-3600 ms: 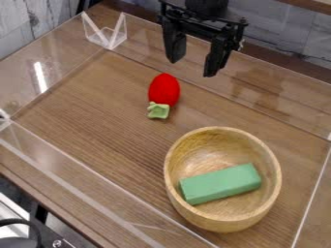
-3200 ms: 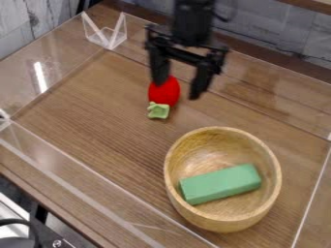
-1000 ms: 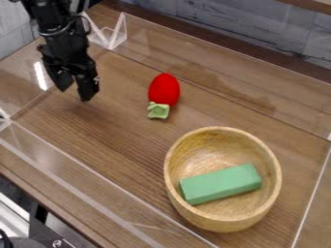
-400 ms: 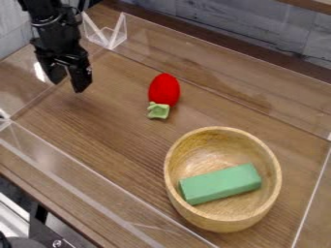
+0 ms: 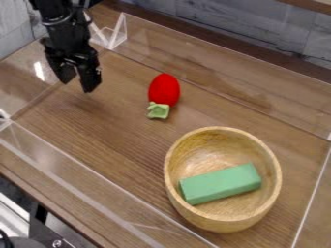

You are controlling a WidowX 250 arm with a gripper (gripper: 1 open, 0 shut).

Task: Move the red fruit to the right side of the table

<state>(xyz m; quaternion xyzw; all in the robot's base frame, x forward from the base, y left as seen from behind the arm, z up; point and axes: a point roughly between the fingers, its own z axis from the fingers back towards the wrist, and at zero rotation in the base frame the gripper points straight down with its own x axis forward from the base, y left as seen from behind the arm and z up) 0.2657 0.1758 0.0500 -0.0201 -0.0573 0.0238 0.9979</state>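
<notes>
The red fruit (image 5: 163,90), a small strawberry shape with a pale green cap pointing toward the front, lies on the brown wood-grain table (image 5: 104,145) near its middle. My gripper (image 5: 74,77) hangs over the left part of the table, well to the left of the fruit and apart from it. Its two dark fingers point down and stand open with nothing between them.
A round light wooden bowl (image 5: 223,147) sits at the front right and holds a green rectangular block (image 5: 220,183). Low clear acrylic walls (image 5: 77,179) border the tabletop. A clear bracket (image 5: 106,31) stands at the back left corner.
Earlier the gripper hovered over the fruit, then swung far to the left. In the last second it rose a little and has drifted slightly right. The fruit has not moved.
</notes>
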